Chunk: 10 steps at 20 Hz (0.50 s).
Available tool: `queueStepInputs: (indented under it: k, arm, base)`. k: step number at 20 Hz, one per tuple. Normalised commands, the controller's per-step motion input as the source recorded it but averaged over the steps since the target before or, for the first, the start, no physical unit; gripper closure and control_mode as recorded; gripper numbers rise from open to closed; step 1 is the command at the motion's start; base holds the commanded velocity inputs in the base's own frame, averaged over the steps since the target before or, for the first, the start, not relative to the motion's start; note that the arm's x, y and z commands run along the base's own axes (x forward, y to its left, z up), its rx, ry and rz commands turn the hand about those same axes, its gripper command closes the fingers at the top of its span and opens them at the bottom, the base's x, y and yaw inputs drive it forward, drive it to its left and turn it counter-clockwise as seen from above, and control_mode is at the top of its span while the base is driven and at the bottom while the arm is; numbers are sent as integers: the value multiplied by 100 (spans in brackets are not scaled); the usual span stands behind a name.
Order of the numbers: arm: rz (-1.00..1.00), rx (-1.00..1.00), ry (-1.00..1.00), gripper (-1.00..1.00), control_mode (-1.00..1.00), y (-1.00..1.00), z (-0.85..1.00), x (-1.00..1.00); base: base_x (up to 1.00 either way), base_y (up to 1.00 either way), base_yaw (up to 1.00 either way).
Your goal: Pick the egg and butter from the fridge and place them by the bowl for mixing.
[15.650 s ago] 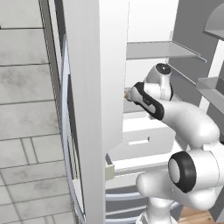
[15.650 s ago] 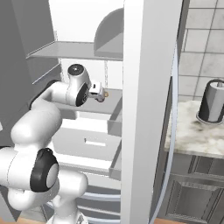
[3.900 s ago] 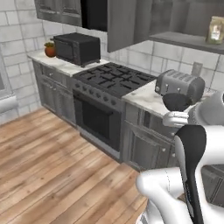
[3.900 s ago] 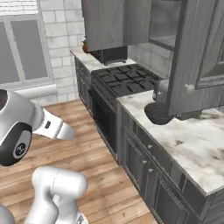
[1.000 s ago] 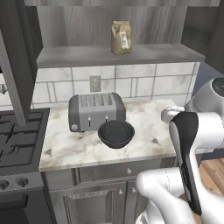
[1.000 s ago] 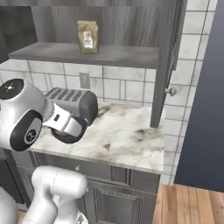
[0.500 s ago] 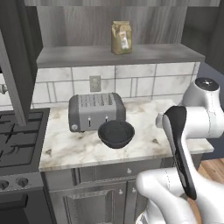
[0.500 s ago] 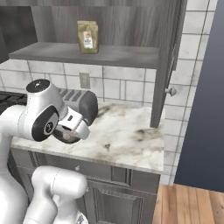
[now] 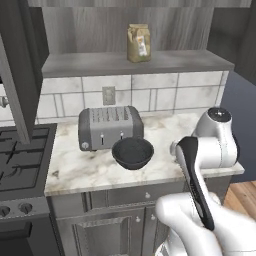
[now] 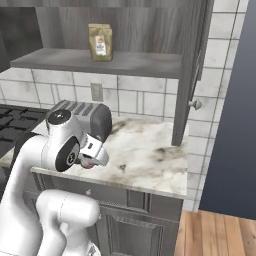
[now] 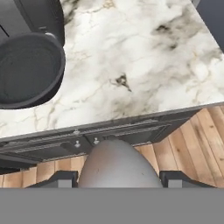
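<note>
Gripper: in the hand view the gripper (image 11: 114, 177) has its two dark tips set apart with the egg (image 11: 117, 167) clamped between them — the grip looks snug on both flanks.
Egg: brownish-grey, rounded end up toward the camera, sitting above the cabinet front and the counter edge, not yet over the marble.
What has changed: half a second back the arm stood taller beside the counter with its elbow further from the toaster; now the upper arm is folded lower and further left in the left base view, and the wrist has come down toward the counter edge. The base has not moved in that time — toaster, bowl and shelf sit in the same places.
Meaning for the task: I judge this the carry-in for setting the egg down by the bowl; the fetch from the fridge is done for the egg, the butter is yet to come.
Bowl: the bowl (image 9: 132, 153) is dark, deep, empty, standing just in front of the toaster (image 9: 110, 127) and touching or nearly touching it.
Free space: bare marble counter (image 11: 144, 65) lies to the bowl's right — room for the egg there.
Next move, as a guess: forward over the marble, then down near the bowl rim before opening.
Risk: an egg rolls — released high or tilted, it could run toward the counter edge.
Surroundings: a paper bag (image 9: 138, 43) stands on the shelf (image 9: 90, 64) above; the stove (image 9: 17, 160) is to the left.
</note>
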Motion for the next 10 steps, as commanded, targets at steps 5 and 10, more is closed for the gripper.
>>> queueStepInputs:
  k: [5,10]
  arm:
    - [0,0,0,100,-100,-18,-4,61]
    - [4,0,0,100,-100,-29,-10,61]
  base:
    - [0,0,0]
    - [0,0,0]
